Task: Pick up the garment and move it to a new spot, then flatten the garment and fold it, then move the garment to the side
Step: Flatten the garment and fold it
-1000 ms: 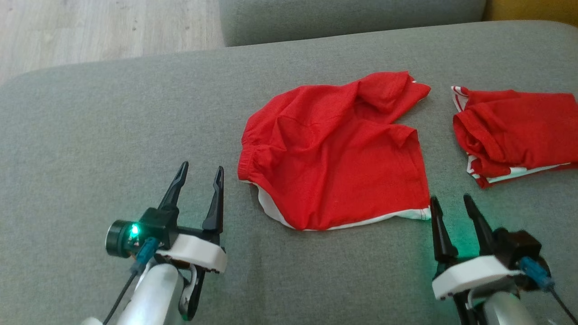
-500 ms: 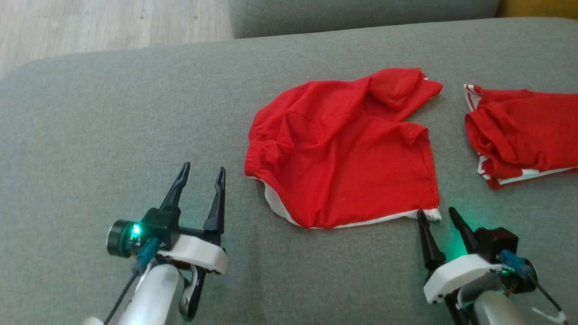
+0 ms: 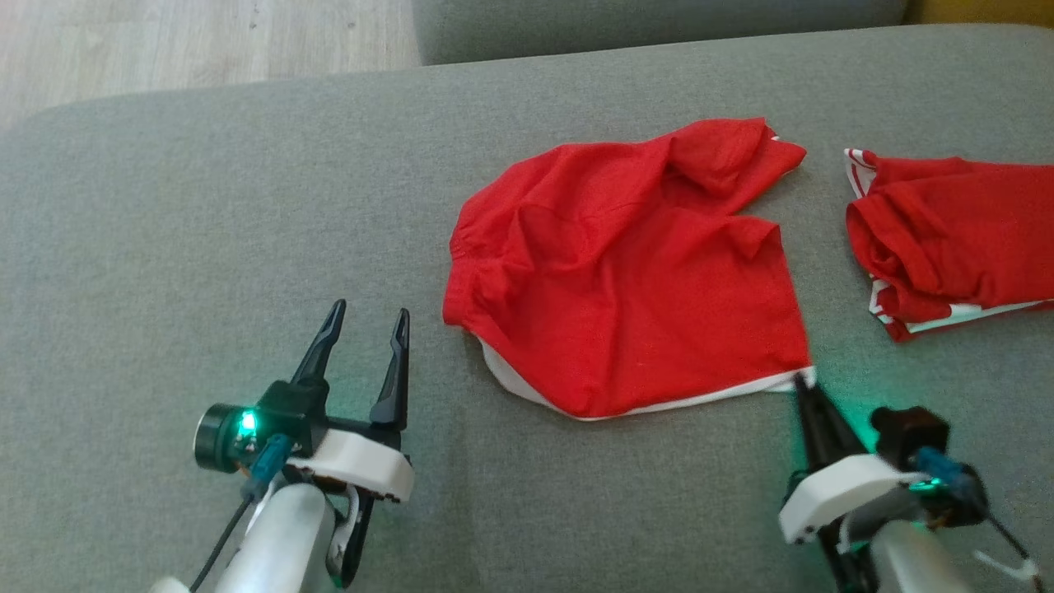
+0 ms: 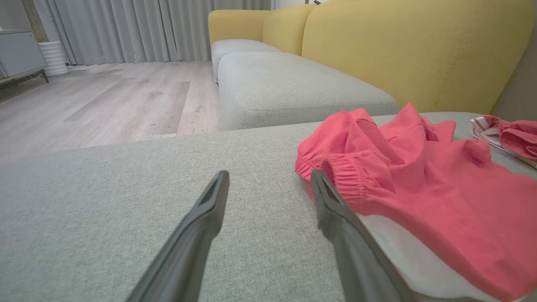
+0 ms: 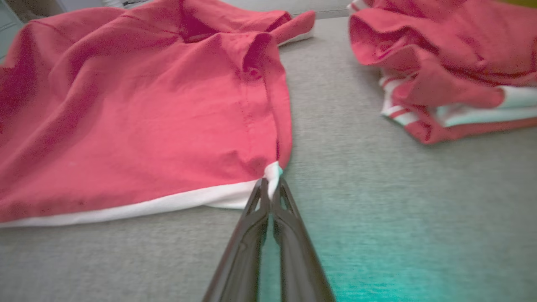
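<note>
The garment (image 3: 626, 272), a pair of red shorts with a white hem, lies spread but rumpled on the middle of the grey cushion (image 3: 206, 214). Its elastic waistband (image 4: 348, 176) faces the robot's left and its far leg is bunched up. The right gripper (image 3: 803, 385) is clenched on the near right hem corner (image 5: 272, 172), its two dark fingers pressed together around the white edge in the right wrist view. The left gripper (image 3: 370, 311) hovers low over bare cushion just beside the waistband, fingers spread wide, gripping nothing.

To the right, apart from the shorts, sits a second red garment (image 3: 947, 239) with white stripes, loosely folded. Beyond the cushion are another grey seat (image 4: 285, 84), a yellow sofa back (image 4: 398, 42) and wooden floor (image 3: 165, 41).
</note>
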